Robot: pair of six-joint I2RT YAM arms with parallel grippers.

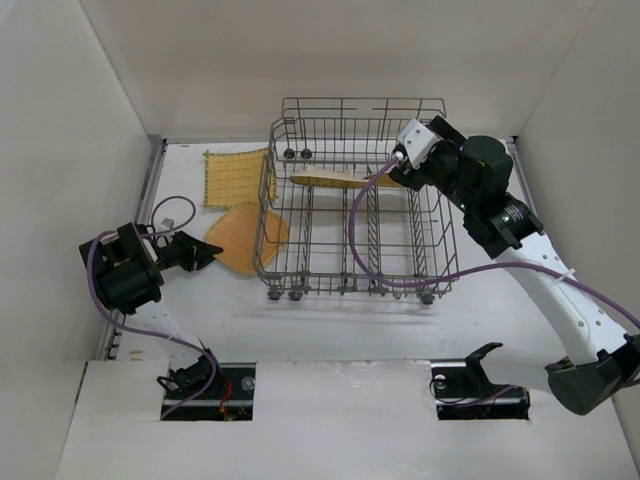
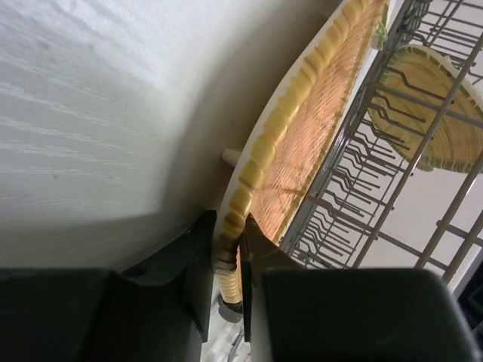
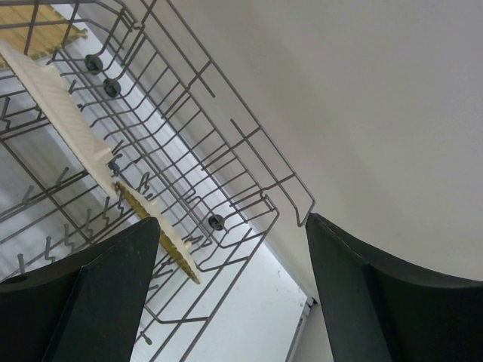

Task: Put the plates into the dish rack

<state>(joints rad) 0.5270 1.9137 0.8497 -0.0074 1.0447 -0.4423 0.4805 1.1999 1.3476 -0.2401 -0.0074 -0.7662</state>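
- The dish rack [image 1: 355, 205] stands in the middle of the counter [image 1: 330, 320].
- The left jaws, just off the rack's left side, are pinched shut on the ribbed rim of an orange-tan plate [image 2: 317, 128], whose far edge rests against the rack's left wall.
- The right jaws hang over the rack's back right corner, spread wide and holding nothing.
- A pale yellow ribbed plate [image 1: 237, 177] lies flat just left of the rack's back corner.
- Two more plates stand inside the rack, near its back rail.
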